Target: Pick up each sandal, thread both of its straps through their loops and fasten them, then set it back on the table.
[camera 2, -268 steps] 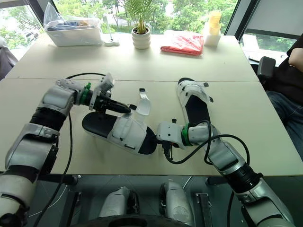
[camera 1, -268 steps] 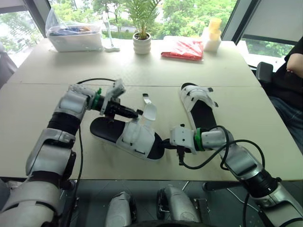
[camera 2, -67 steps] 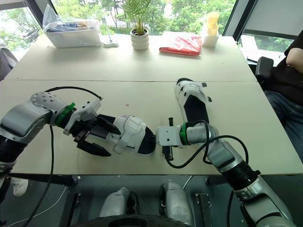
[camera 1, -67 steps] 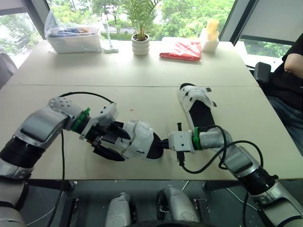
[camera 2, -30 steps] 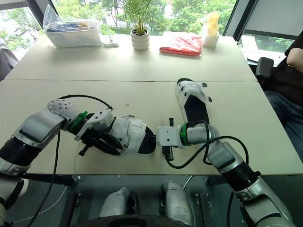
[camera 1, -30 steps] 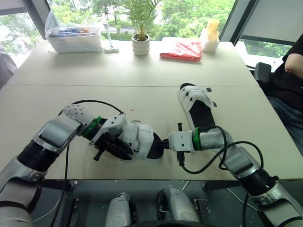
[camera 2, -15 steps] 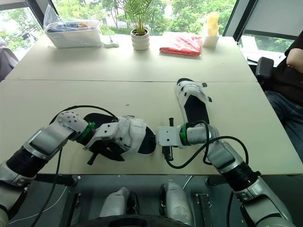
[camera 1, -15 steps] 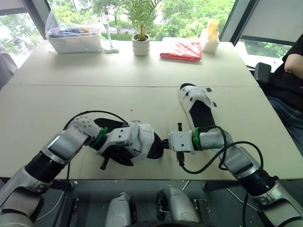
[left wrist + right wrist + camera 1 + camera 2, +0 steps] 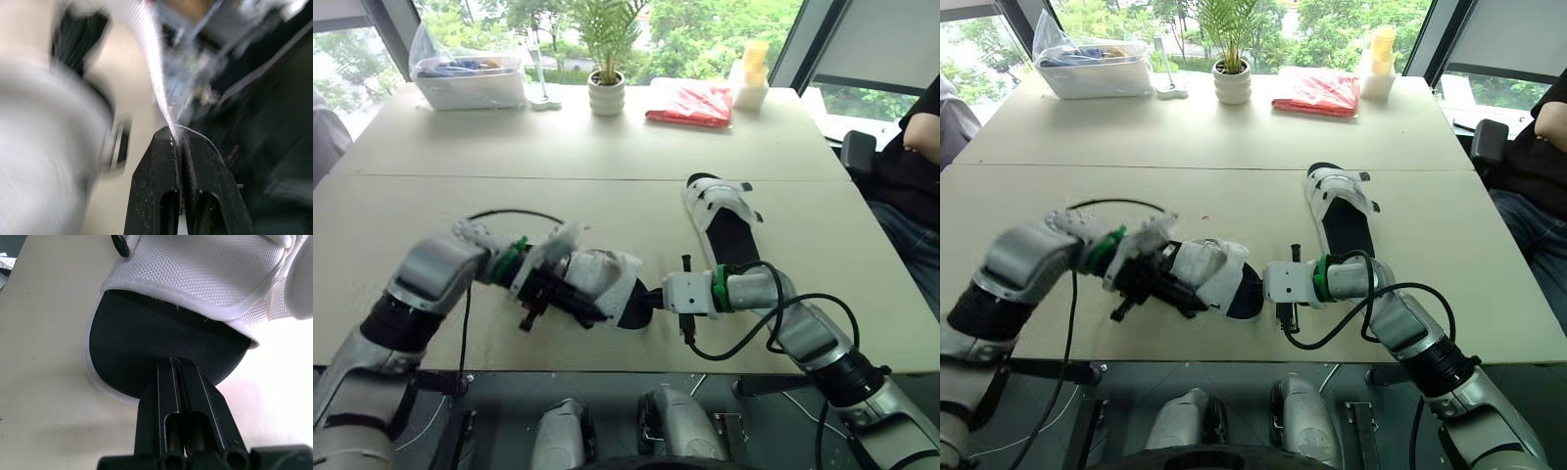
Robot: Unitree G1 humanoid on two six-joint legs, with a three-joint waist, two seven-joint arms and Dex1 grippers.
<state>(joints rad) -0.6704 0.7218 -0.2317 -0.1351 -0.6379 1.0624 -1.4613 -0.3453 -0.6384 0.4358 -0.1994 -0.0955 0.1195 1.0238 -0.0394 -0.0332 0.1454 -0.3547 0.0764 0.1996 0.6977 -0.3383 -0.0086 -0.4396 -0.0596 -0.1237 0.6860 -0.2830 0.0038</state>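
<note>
Our left gripper point(image 9: 178, 139) is pinched tight on the end of a white strap point(image 9: 156, 73) of the near sandal point(image 9: 610, 277), which sits by the front edge of the table point(image 9: 431, 206). Our right gripper point(image 9: 175, 364) is shut on nothing, its tips pressing on the end of that sandal's black sole point(image 9: 161, 338). The second sandal point(image 9: 722, 217) lies apart, farther back on our right.

A pale beige worktop point(image 9: 607, 137) runs wide, made of two tables joined along a seam across its middle. Beyond its far edge, tall windows point(image 9: 705, 29) in dark frames point(image 9: 785, 44) let in daylight over green trees. At the far right a person point(image 9: 918, 147) sits beside a dark chair point(image 9: 857, 152). Below the near edge lies a dark floor point(image 9: 499, 421).
</note>
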